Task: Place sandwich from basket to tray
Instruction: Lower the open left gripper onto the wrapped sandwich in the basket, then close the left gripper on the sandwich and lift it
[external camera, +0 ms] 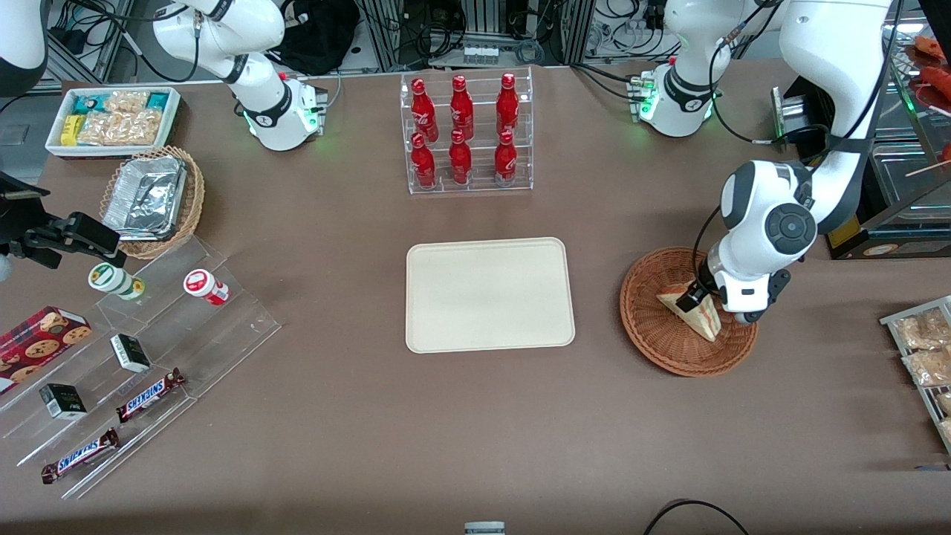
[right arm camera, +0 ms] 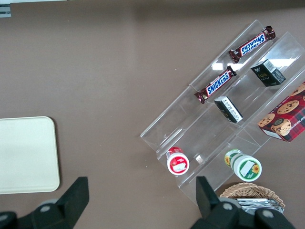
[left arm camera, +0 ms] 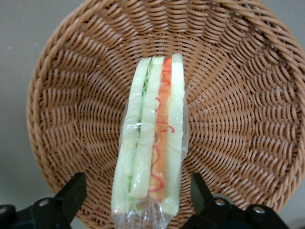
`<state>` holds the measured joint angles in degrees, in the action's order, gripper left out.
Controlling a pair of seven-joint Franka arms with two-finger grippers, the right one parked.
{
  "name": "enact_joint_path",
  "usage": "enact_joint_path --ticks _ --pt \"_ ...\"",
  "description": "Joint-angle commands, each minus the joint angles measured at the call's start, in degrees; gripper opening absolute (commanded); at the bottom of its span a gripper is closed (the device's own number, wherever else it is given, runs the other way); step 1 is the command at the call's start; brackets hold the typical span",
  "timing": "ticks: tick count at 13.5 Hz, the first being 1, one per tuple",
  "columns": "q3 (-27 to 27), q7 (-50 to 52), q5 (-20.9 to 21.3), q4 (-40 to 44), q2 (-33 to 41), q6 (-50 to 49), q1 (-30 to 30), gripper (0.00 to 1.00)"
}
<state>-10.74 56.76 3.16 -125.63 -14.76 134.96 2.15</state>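
Observation:
The sandwich [external camera: 697, 312], a clear-wrapped wedge of pale bread with green and red-orange filling, lies in the round brown wicker basket [external camera: 646, 316] toward the working arm's end of the table. My left gripper [external camera: 704, 299] is low over the basket, open, with one finger on each side of the sandwich. In the left wrist view the black fingers [left arm camera: 72, 191] stand apart from the sandwich [left arm camera: 152, 129], with bare wicker of the basket [left arm camera: 238, 119] showing in both gaps. The cream tray [external camera: 489, 293] lies bare at mid-table, beside the basket.
A clear rack of red bottles [external camera: 466, 134] stands farther from the front camera than the tray. Toward the parked arm's end are a stepped acrylic stand with snack bars [external camera: 148, 349], a foil-tray basket [external camera: 152, 199] and a white snack bin [external camera: 113, 119]. A packet rack [external camera: 925, 349] sits beside the basket.

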Motion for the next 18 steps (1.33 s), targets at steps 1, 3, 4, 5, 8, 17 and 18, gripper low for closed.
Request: enact_joint_path --ticks 1,3,4,5,8,17,18 --pt "-0.1 1.1 0.8 0.7 -1.6 2.1 0.0 0.82" --pt "-0.1 1.1 0.8 1.9 -2.8 2.2 0.0 0.35" --pt "0.0 1.1 0.8 2.0 -2.8 2.2 0.0 0.15" --pt "0.0 1.0 0.8 2.7 -2.9 2.1 0.0 0.1" --pt "0.0 0.3 0.9 6.1 -1.3 -2.0 0.0 0.06" --pt "-0.3 -1.1 3.4 28.9 -3.6 -24.2 -17.8 0.08" --pt "-0.3 -1.0 4.6 30.3 -5.4 -24.3 -20.8 0.08"
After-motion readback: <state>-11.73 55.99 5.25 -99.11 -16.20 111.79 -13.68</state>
